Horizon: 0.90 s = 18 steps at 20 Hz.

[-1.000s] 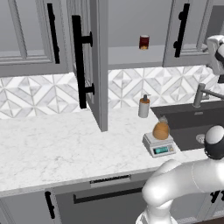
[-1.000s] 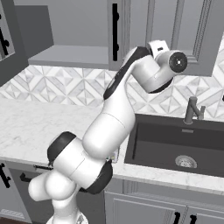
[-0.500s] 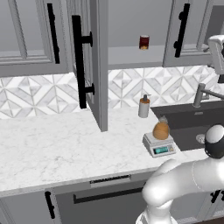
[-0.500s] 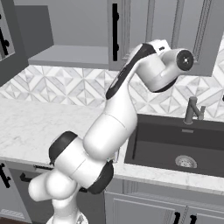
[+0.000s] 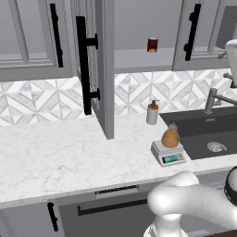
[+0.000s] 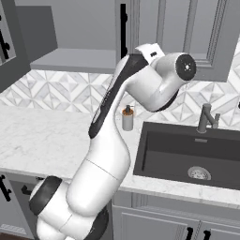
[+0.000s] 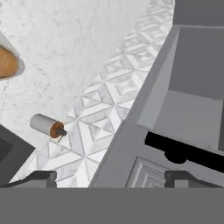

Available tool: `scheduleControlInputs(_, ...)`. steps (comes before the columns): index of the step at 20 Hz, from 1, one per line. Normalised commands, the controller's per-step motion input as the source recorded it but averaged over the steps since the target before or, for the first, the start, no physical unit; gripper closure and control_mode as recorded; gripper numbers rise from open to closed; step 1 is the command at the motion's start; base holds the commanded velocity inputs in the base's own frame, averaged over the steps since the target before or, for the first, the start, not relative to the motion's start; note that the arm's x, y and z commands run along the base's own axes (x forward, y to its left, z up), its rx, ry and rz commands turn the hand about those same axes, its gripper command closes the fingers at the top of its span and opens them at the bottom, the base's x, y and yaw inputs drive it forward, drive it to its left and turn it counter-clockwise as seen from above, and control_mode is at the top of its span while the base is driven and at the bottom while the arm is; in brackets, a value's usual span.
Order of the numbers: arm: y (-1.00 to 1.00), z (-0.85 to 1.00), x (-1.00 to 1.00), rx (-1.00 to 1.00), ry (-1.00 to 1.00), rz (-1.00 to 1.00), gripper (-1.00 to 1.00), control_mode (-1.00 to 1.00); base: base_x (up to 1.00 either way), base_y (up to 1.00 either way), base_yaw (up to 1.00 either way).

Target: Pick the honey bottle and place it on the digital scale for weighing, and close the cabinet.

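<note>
White veined marble-look counter, smooth. Matt grey painted cabinet at upper centre, with satin black handles. Glossy amber honey bottle. Dull metal tap at right.

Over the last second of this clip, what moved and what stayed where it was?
Only the arm moved: in the right base view its wrist swung a little to the left along the cabinet front. The pincer took hold of nothing. The honey bottle stayed on the digital scale, the cabinet door stayed open, and the soap dispenser and dark-red jar kept their places.
</note>
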Motion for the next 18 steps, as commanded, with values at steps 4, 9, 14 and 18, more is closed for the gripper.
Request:
scheduleControlInputs(4,1.00,-0.14,-1.00,0.08,-0.27,0.00,-1.00,-1.00,0.00,0.00,0.00)
scheduleControlInputs(9,0.98,-0.13,-0.98,0.31,-0.33,0.00,-1.00,-1.00,0.00,0.00,0.00)
scheduleControlInputs(14,0.90,-0.02,-0.66,0.37,-0.28,0.00,-1.00,-1.00,0.00,0.00,0.00)
scheduleControlInputs(18,0.71,0.00,-0.68,0.20,-0.09,0.00,-1.00,-1.00,0.00,0.00,0.00)
